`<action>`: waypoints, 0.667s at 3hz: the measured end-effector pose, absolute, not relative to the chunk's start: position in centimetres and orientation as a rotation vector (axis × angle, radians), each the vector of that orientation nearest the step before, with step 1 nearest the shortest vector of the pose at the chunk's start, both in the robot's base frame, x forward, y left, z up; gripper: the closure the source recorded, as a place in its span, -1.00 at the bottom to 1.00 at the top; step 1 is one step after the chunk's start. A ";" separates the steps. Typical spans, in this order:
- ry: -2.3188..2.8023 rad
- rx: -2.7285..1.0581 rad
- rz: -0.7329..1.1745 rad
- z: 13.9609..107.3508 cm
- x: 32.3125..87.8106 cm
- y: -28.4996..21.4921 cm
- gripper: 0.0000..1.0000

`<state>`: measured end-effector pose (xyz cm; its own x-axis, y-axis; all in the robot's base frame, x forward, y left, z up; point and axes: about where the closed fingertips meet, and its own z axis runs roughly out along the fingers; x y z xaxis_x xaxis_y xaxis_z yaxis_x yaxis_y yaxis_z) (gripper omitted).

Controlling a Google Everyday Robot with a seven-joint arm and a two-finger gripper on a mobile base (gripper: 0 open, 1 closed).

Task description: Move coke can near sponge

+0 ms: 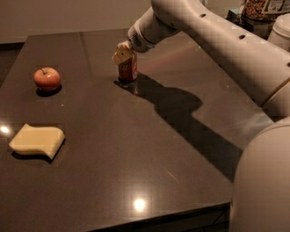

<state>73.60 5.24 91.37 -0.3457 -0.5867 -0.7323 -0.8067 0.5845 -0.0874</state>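
Observation:
The red coke can stands upright on the dark table, at the back middle. My gripper is at the can's top, coming down from the upper right, and its cream pads cover the can's upper left part. The pale yellow sponge with wavy edges lies flat near the table's front left, far from the can.
A red apple sits at the left, behind the sponge. My arm reaches over the table's right side and casts a wide shadow there. Jars and containers stand beyond the back right corner.

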 end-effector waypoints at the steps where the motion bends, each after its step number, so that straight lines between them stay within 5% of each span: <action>1: 2.021 -1.154 0.411 92.4 72.2 5.8 0.43; 2: 1.940 -1.246 0.470 94.0 69.1 6.8 0.90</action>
<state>69.11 6.78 93.97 -0.2270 -0.6028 -0.7649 -0.8859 0.4541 -0.0949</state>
